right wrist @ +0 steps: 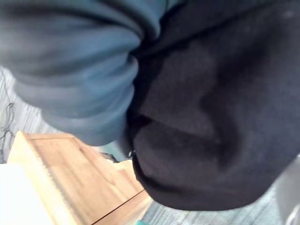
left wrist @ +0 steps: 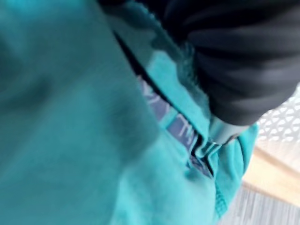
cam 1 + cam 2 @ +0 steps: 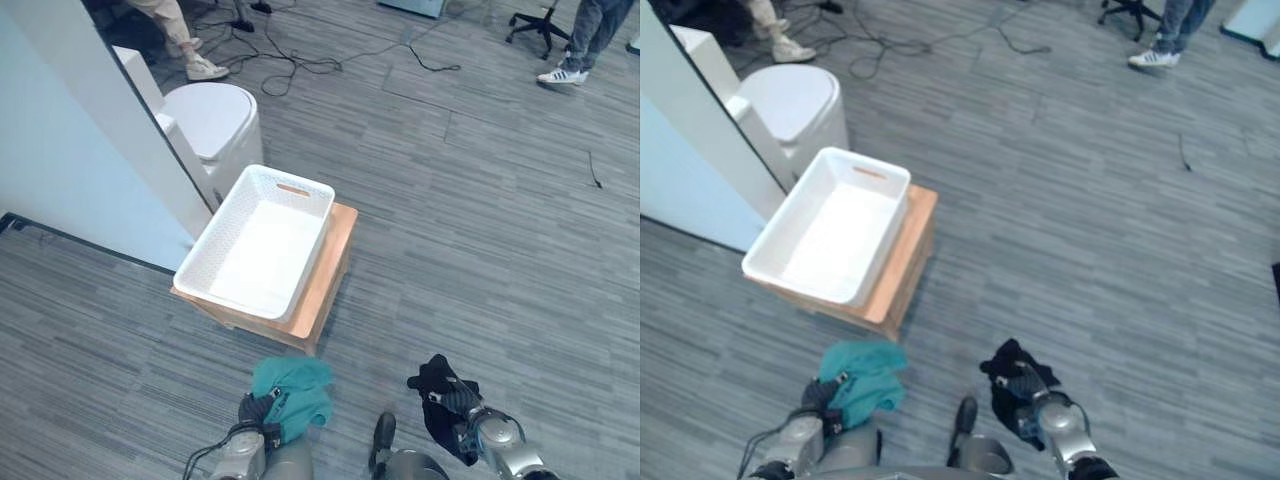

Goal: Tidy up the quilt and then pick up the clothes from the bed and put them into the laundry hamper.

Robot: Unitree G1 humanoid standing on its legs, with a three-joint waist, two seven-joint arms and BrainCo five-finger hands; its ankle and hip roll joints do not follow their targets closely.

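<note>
Teal cloth [image 3: 292, 392], soft and crumpled, is bunched in the left hand [image 3: 258, 409], fingers apparently curled into it. A black garment [image 3: 440, 400] hangs clamped in the right hand [image 3: 468, 412]. Ahead, the white perforated hamper [image 3: 262, 240] sits empty on a low wooden bench [image 3: 333, 268], overhanging its left edge; grey floor [image 3: 480, 230] lies open to the right.

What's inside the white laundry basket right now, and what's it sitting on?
The white basket is empty; its bare white floor shows. It sits on a low wooden stand. The teal garment is in the left hand, the black garment in the right hand.
</note>
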